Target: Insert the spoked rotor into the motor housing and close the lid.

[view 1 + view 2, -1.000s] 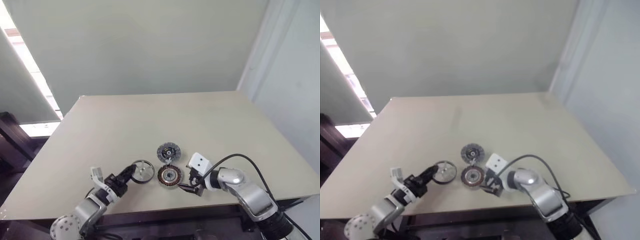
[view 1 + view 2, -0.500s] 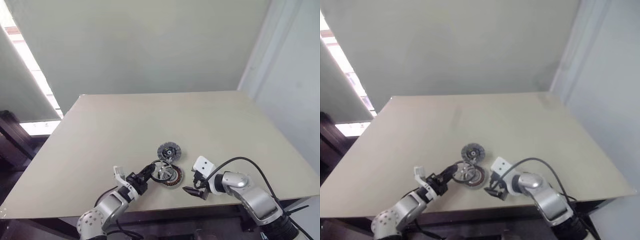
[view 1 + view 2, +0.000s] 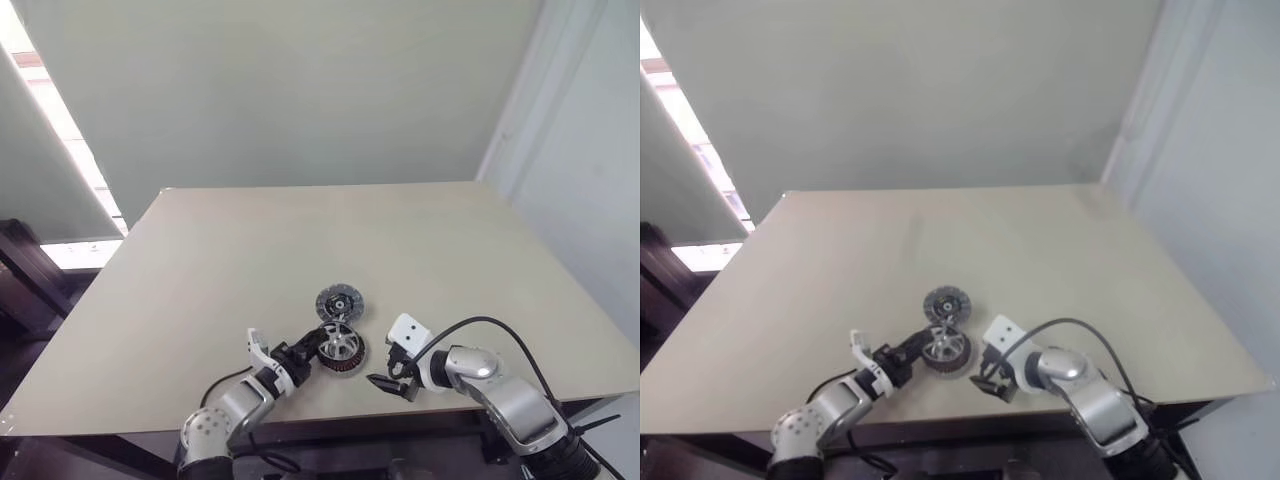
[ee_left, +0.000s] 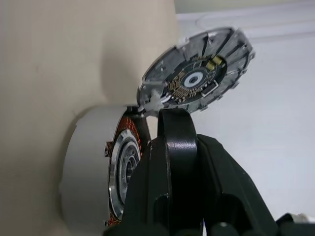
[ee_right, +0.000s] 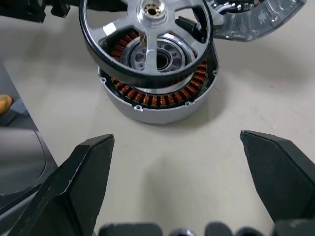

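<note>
The left gripper (image 3: pixel 312 352) is clamped on the rim of the spoked rotor (image 5: pixel 147 37), holding it tilted over the motor housing (image 5: pixel 162 105), hub turned up and toward the right arm. The housing lies flat on the table (image 3: pixel 300 240), open face up. The lid (image 3: pixel 338 302) stands open, tilted up, at the housing's 12 o'clock. At the housing's 3 o'clock the right gripper (image 3: pixel 385 381) hangs empty, fingers (image 5: pixel 86 182) spread wide, aimed at the housing.
</note>
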Available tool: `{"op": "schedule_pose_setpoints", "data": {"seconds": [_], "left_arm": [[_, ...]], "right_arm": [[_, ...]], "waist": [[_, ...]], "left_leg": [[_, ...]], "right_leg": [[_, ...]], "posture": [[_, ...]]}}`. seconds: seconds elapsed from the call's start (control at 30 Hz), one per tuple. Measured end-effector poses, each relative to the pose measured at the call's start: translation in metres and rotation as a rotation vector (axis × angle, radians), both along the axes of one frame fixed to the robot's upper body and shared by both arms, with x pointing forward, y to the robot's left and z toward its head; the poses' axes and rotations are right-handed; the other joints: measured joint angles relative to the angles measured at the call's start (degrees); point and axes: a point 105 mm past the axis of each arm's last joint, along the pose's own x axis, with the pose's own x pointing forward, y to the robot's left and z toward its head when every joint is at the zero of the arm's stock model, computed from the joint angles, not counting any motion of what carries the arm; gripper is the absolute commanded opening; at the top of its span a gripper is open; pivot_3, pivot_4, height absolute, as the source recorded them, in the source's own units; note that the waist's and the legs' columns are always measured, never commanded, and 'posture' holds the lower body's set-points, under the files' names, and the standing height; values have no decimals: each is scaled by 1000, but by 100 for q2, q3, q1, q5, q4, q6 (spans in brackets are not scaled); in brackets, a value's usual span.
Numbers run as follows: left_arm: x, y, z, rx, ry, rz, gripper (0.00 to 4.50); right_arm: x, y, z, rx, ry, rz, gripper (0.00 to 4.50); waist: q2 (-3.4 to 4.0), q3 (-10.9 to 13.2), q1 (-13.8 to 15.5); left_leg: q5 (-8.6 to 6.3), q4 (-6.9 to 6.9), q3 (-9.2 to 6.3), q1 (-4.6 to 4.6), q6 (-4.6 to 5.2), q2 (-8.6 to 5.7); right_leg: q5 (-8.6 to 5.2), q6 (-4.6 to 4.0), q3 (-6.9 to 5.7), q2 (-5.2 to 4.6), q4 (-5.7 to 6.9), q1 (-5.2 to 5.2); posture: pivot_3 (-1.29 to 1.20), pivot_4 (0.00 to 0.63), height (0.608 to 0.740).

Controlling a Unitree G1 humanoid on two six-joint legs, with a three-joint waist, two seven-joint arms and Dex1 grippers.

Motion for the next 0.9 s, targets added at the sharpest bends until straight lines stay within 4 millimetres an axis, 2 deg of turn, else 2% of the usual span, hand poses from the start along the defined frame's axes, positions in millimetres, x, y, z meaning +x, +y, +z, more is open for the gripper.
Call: {"op": "schedule_pose_setpoints", "data": {"seconds": [0.6,0.9], "left_arm": [[2,-1,-9,40,-6,-4,369],[9,-3,-3,26,-47,11,3281]], "right_arm": [[0,0,1,3,-8,-13,4500],[3,1,3,5,-27,-17,4500]], "waist": [[0,0,-1],[1,-1,1]], "left_leg": [[0,2,0,3,0,1],[0,5,-1,6,0,0]], "right_leg": [[0,0,-1,0,0,2],[0,0,-1,0,0,8]], "posture": [[0,0,740],[0,0,740]]}}
